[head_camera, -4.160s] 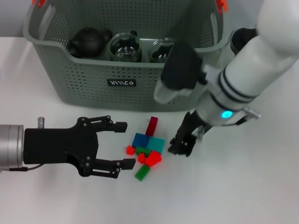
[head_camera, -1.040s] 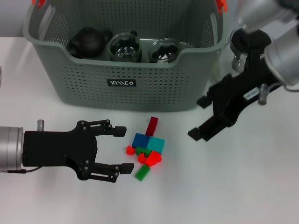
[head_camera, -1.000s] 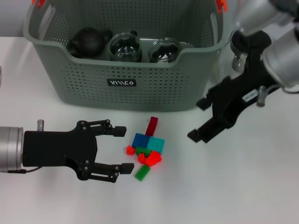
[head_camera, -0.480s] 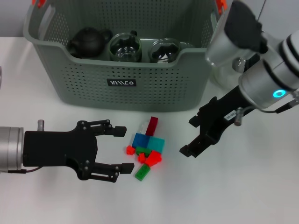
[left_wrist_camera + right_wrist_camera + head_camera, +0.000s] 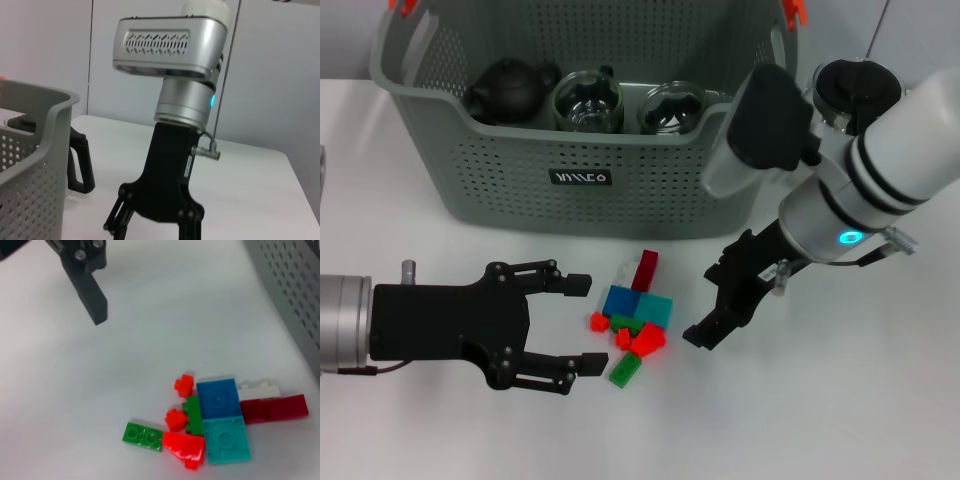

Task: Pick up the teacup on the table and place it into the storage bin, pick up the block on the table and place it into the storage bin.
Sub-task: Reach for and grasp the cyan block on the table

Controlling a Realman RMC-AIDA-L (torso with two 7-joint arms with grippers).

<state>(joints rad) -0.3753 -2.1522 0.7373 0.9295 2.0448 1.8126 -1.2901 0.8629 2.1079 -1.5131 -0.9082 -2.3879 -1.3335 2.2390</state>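
Note:
A pile of small blocks point(image 5: 636, 318) in red, green, blue and teal lies on the white table in front of the storage bin point(image 5: 580, 205). The right wrist view shows the blocks point(image 5: 216, 399) close up. My left gripper point(image 5: 582, 322) rests open just left of the pile, holding nothing. My right gripper point(image 5: 712, 303) hovers open just right of the pile, empty too, and appears in the left wrist view as well point(image 5: 152, 229). Two glass teacups point(image 5: 588, 100) stand inside the bin beside a black teapot point(image 5: 510, 88). No teacup shows on the table.
A glass pot point(image 5: 857, 88) with a black lid stands right of the bin, behind my right arm; its black handle point(image 5: 80, 165) shows in the left wrist view. Orange clips point(image 5: 794, 10) mark the bin's handles.
My right gripper has come down and leftward from beside the bin's right end to just right of the block pile. The left gripper and the blocks have not moved.

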